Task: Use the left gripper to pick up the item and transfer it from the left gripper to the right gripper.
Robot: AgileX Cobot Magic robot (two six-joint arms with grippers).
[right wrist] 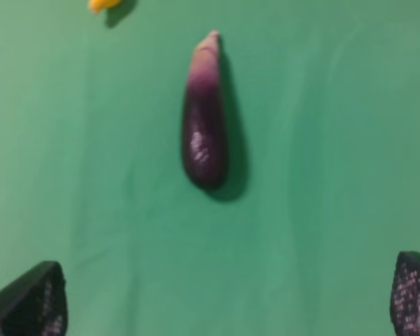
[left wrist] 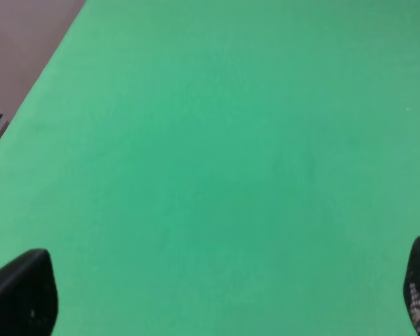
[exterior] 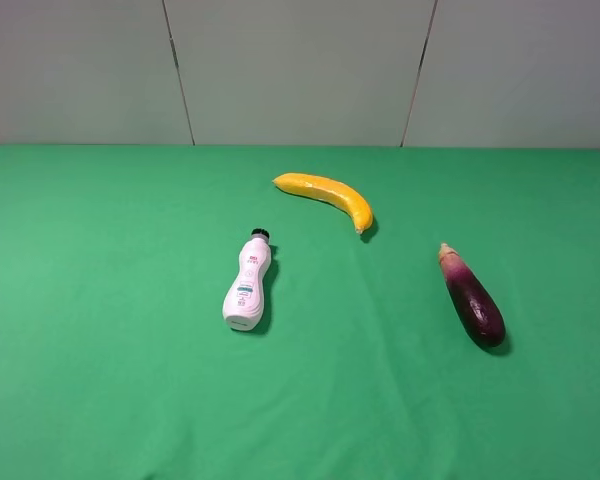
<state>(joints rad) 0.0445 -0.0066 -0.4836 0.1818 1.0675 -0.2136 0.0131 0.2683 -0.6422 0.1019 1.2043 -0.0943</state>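
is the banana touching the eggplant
Apart. The exterior high view shows bare green cloth between the banana and the eggplant.

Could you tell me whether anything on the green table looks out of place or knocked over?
Only the white bottle stands out: it lies on its side, black cap pointing away. The eggplant and banana look undamaged, and nothing is spilled.

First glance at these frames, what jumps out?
Three things lie apart on the green table: a yellow banana at the back, a white bottle lying centre-left, and the dark purple eggplant on the right. The right tool hangs open, facing the eggplant; the left tool sees only cloth.
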